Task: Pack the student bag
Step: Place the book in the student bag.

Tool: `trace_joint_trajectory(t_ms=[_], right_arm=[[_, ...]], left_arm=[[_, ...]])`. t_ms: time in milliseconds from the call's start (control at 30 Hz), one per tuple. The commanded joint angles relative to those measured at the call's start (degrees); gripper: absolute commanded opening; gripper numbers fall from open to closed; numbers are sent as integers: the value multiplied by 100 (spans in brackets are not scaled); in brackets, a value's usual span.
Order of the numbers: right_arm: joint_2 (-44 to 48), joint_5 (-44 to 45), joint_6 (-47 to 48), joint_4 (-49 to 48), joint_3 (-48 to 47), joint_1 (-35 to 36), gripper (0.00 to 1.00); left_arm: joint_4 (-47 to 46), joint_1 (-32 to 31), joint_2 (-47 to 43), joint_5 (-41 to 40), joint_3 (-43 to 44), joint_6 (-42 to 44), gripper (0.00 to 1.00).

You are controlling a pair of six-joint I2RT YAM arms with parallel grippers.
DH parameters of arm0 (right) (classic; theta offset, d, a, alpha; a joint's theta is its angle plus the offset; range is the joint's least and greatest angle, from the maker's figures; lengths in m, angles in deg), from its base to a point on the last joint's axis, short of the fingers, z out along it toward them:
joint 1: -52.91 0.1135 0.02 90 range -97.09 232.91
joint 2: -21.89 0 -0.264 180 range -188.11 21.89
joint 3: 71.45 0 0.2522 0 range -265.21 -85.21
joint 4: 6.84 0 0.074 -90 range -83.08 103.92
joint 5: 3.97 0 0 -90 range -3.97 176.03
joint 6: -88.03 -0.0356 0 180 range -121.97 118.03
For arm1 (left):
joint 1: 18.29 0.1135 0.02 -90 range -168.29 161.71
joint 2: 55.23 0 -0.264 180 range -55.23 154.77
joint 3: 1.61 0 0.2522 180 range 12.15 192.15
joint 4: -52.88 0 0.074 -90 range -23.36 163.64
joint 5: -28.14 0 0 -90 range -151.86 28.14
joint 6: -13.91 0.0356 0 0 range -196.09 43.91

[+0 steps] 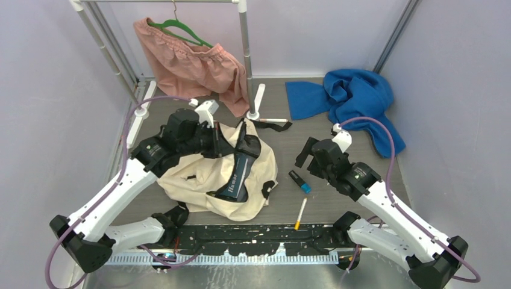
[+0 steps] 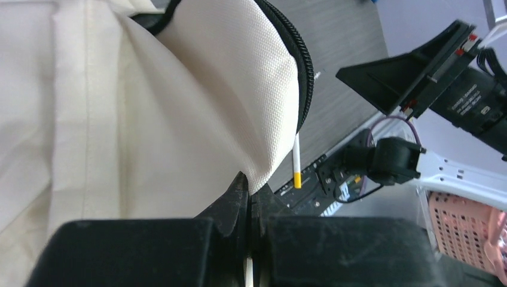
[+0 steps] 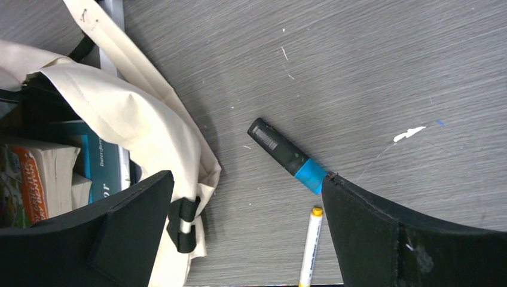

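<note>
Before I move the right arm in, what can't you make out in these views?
1. Right wrist: the white pen runs off the bottom edge.
2. Right wrist: the marker has its blue end tucked behind a finger of the right pincer.
3. Left wrist: student bag fabric fills the left half of the view, hiding its inside.

A: Arm links?
B: L arm (image 1: 114, 192) & R arm (image 1: 391, 208): white shells, blk joint housings, small dark screw holes along links.
A: Cabling?
B: Purple cable (image 1: 128, 133) run outside each arm, loose loop near wrist.
A: End fittings?
B: Fingers (image 3: 412, 239): matte blk wedges, seam line near edge. R wrist body (image 2: 472, 101): blk, white label txt, red marks.
</note>
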Motion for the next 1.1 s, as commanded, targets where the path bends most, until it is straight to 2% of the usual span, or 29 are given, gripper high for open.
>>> trace_joint_trajectory(t_ms=[0,167,500,733,800,900,967,1000,1067], right_arm=[[46,-169,117,-48,-81,-219,100],[-89,-530,129,-365,-108,-379,100],[-433,-870,191,-722,-93,-418,99],[-786,-1050,235,-939,-138,-423,98],[-815,-1065,246,-951,-119,-430,98],[-835,-1067,250,-951,-102,-433,98],[-840,-1059,255,-945,-92,-442,98],[-839,-1052,248,-930,-113,-464,98],[-799,-1025,235,-907,-159,-491,98]], left_arm=[[-948,-5,248,1182,-184,-176,0],[-1024,-26,416,1382,-231,35,0],[-178,-105,845,1205,-121,703,0],[-208,-190,1139,1334,3,727,0],[-217,-356,1301,1410,65,699,7],[-294,-790,1560,1494,280,613,28],[-320,-1283,1756,1439,610,572,46],[-283,-1555,1912,1371,843,585,52],[-68,-1966,2074,1212,1289,681,55]])
